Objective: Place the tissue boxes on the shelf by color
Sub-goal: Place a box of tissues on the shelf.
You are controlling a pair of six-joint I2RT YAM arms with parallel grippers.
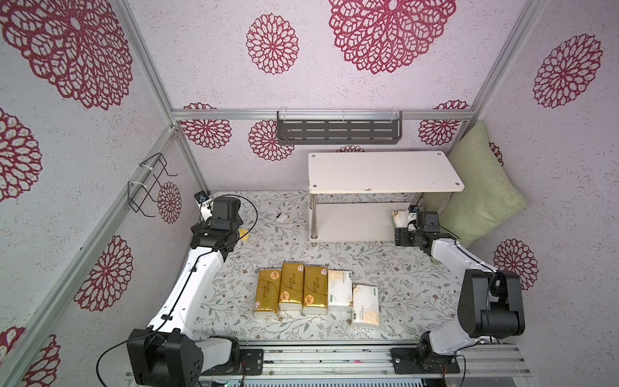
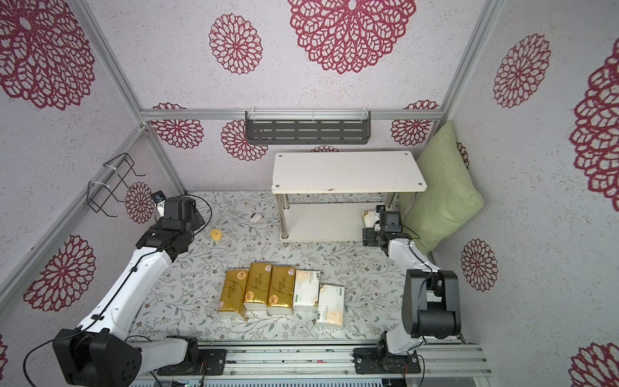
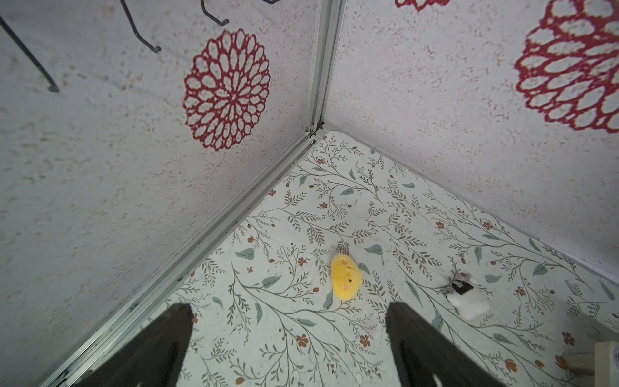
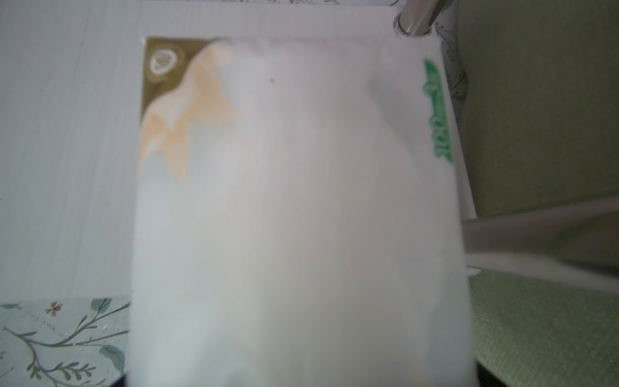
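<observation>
1. Jaws of the right arm are pinching a white tissue pack (image 4: pixel 294 201) on the lower shelf board (image 4: pixel 67 134).
2. Left jaws are hanging spread, empty.
3. Five packs (image 1: pixel 315 289) are lying on the surface (image 1: pixel 402 268).

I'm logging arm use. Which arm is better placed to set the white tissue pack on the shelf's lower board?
Right: the right claw grips the white tissue pack at the lower board; the left claw is open in the far corner by a yellow toy.

Left arm (image 1: pixel 197 281): white shells, black joints, clipped black cable
Right arm (image 1: pixel 450 255): same colours
Left tool (image 3: pixel 288 305): black fingers
</observation>
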